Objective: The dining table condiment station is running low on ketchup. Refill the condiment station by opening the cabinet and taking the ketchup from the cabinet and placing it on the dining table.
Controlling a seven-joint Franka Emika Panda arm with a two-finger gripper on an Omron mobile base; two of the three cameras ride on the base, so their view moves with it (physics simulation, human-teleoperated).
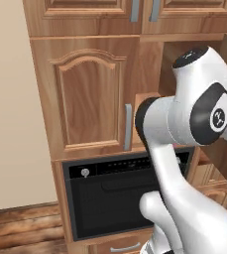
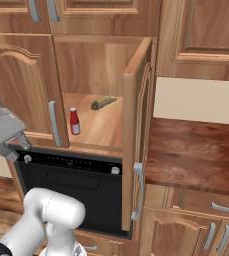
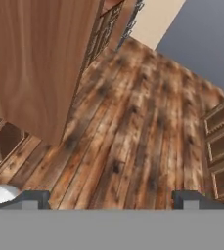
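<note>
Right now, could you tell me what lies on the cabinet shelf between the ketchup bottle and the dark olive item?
Nothing: in the right base view the shelf is bare wood between the ketchup bottle at the front left and the dark olive item farther back.

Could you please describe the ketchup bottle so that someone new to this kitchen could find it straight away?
Look above the black oven at the cabinet, whose right door stands open. On its wooden shelf, near the front left, stands the ketchup, upright. It is small and red with a white label, unlike the dark olive oblong item lying further back.
</note>
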